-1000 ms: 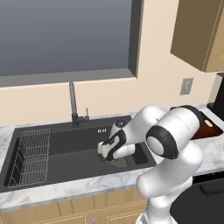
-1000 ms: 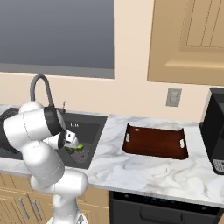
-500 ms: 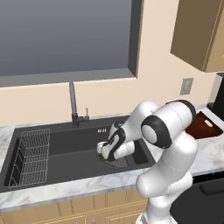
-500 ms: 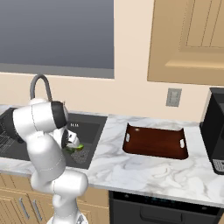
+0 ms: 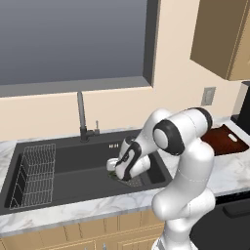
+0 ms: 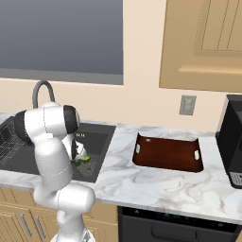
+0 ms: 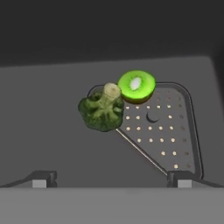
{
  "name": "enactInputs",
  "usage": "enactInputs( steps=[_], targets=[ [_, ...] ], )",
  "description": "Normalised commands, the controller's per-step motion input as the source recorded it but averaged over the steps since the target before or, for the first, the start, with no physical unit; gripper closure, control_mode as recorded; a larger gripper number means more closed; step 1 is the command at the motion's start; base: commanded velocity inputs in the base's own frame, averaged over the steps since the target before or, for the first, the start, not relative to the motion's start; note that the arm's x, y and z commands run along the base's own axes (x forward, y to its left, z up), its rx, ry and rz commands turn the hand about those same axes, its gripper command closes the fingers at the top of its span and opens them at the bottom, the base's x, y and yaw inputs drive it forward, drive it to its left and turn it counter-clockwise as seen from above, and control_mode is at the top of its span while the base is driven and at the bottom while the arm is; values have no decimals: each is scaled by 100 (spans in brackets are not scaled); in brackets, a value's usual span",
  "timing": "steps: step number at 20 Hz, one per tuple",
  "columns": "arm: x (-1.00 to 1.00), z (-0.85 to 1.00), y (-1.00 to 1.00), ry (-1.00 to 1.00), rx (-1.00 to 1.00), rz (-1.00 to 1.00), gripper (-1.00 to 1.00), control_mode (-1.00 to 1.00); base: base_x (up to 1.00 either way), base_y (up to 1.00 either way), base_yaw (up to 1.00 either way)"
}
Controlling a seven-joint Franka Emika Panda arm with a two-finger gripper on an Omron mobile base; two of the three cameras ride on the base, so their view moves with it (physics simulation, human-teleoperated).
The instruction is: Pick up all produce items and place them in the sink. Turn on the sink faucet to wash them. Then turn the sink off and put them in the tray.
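A: In the left base view, where did things stand?

B: The white arm bent down into the large rectangular matte black sink (image 5: 73,168), and its hand (image 5: 117,172) hung low over the triangular mesh drain (image 5: 134,181) at the basin's near right. The wire rack (image 5: 33,173) sat at the basin's far left. The tall thin dark faucet (image 5: 81,117) stood behind the basin, and no water was visible. An end of the flat dark reddish-brown tray (image 5: 222,139) showed on the marble desk (image 5: 232,163) past the arm.

A: And the right base view?

B: A speck of green, the produce (image 6: 83,159), lay in the basin just beside the arm. The tray lay bare on the desk, well apart from the sink.

A: What did the hand view add?

B: It looked down on the basin floor. A dark green broccoli floret with a pale stem (image 7: 101,109) lay at the drain's edge, touching a lime-green round fruit cut to a pale centre (image 7: 136,86). The two finger tips (image 7: 43,178) stood wide apart at the bottom, gripping nothing.

A: How far along did that put the task?

B: Both items were in the sink, so the first step looked done. Whether washing had happened could not be told. Moving both to the tray plainly remained.
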Motion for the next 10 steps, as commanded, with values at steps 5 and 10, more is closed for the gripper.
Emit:
enactInputs(
  steps=[5, 10],
  targets=[
    [21, -13, 12, -1, 0, 0, -100, -100, 0, 0, 0],
    [20, -13, 11, -3, 0, 0, -100, -100, 0, 0, 0]
  ],
)
